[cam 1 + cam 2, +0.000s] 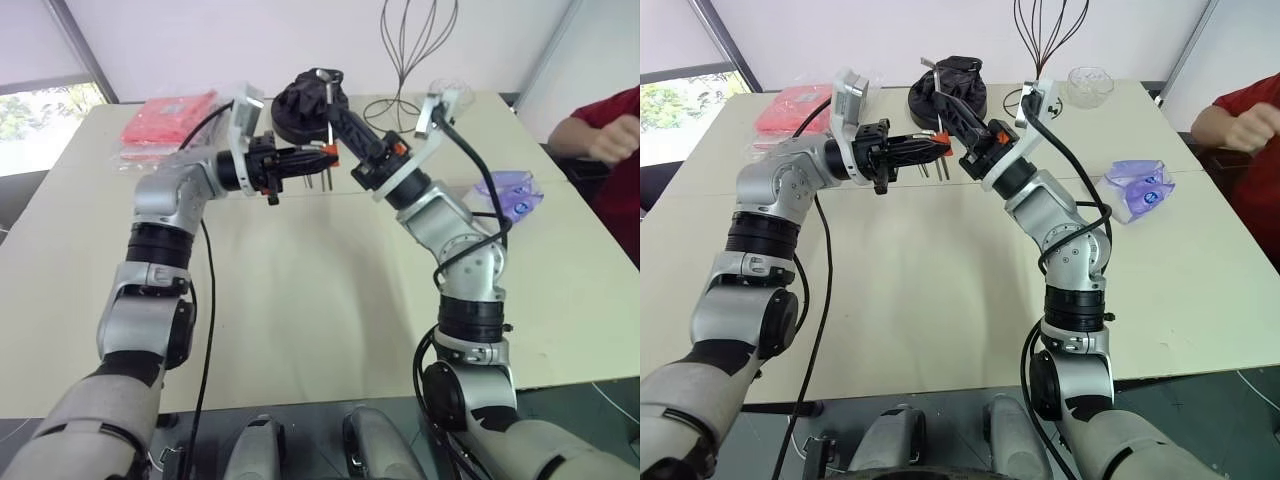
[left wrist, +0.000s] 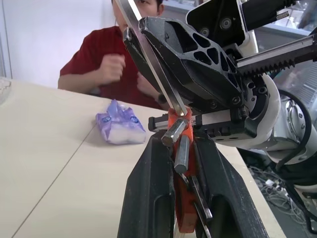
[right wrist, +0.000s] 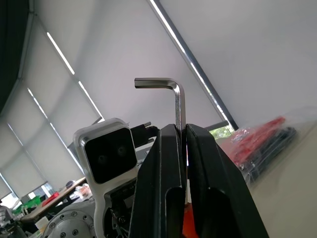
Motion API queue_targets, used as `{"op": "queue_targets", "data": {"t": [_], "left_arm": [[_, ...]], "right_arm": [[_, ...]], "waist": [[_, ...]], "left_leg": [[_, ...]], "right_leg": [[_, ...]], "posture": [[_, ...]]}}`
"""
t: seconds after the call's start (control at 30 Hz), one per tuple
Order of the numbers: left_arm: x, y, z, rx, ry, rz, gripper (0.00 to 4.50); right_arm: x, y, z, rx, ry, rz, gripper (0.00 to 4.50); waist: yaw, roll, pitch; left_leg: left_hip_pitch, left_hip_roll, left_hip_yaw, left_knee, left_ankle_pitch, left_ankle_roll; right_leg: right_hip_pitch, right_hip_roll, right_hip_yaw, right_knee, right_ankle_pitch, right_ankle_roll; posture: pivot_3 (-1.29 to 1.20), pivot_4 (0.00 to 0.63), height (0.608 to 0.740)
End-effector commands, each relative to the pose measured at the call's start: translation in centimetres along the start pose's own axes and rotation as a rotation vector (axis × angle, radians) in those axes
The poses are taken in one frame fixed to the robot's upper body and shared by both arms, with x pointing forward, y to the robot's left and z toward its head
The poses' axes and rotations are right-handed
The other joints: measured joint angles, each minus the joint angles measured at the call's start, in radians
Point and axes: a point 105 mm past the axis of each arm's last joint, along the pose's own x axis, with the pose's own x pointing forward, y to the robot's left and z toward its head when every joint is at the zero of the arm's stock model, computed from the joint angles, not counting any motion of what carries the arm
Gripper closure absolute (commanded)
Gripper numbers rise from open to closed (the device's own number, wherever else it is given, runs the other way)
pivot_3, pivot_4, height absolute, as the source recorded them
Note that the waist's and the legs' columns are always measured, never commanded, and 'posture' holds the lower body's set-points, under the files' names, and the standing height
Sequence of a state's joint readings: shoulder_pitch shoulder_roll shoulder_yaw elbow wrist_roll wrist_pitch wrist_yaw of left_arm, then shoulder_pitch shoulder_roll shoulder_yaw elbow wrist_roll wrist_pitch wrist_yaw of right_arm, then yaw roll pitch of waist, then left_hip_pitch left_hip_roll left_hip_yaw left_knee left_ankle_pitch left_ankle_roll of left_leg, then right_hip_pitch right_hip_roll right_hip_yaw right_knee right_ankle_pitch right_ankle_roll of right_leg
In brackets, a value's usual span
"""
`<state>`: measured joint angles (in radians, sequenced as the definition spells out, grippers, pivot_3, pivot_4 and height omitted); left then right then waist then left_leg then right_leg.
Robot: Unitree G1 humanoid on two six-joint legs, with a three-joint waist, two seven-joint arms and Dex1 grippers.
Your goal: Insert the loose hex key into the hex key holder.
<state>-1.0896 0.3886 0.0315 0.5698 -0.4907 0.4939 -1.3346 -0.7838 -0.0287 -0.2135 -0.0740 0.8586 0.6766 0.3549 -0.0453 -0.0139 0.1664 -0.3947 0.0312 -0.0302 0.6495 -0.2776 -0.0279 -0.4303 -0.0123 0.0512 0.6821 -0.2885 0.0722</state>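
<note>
Above the desk: both arms meet over the far middle of the pale beige desk (image 1: pixel 940 300), jaws nearly touching.
Around: a flat red plastic-wrapped packet (image 1: pixel 790 105) lies at the far left; a black bundled object (image 1: pixel 952 85) sits behind the arms; a clear glass bowl (image 1: pixel 1089 84) and a thin black wire stand (image 1: pixel 1045 30) lie farther back; a small purple-and-white packet (image 1: pixel 1140 187) rests at the right, near a person in a red shirt (image 1: pixel 1245 115).
In the way: the right gripper (image 2: pixel 163 74) crowds straight over the left gripper's load, its black fingers (image 2: pixel 198 64) just above the block.
Left gripper (image 1: pixel 930 146): jaws clamped on the small orange-red plastic hex key holder (image 2: pixel 184 198), held level above the desk.
Holder: thin metal keys stick out of it like prongs.
Right gripper: jaws clamped together on the thin L-shaped dark grey metal loose hex key (image 3: pixel 176 99).
Key: long leg pinched between the fingers, short bent leg sticking out past the tips; its other end reaches down to the holder's top.
</note>
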Motion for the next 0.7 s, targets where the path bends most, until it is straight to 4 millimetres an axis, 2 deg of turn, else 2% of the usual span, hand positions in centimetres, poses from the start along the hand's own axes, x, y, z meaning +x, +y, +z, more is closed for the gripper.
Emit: {"op": "queue_targets", "data": {"t": [0.03, 0.7], "left_arm": [[-0.35, -0.6, 2.02, 0.063, -0.057, -0.015, 4.5], [-0.32, -0.73, 2.14, 0.041, -0.071, -0.015, 4.5]], "right_arm": [[-0.27, -0.27, 0.55, -0.014, -0.022, -0.008, 4.43], [-0.29, -0.84, 0.62, -0.027, -0.033, -0.023, 4.43]], "waist": [[0.0, 0.0, 0.0], [0.0, 0.0, 0.0]], "left_leg": [[0.0, 0.0, 0.0, 0.0, 0.0, 0.0], [0.0, 0.0, 0.0, 0.0, 0.0, 0.0]], "right_leg": [[0.0, 0.0, 0.0, 0.0, 0.0, 0.0], [0.0, 0.0, 0.0, 0.0, 0.0, 0.0]], "posture": [[0.0, 0.15, 0.74], [0.0, 0.15, 0.74]]}}
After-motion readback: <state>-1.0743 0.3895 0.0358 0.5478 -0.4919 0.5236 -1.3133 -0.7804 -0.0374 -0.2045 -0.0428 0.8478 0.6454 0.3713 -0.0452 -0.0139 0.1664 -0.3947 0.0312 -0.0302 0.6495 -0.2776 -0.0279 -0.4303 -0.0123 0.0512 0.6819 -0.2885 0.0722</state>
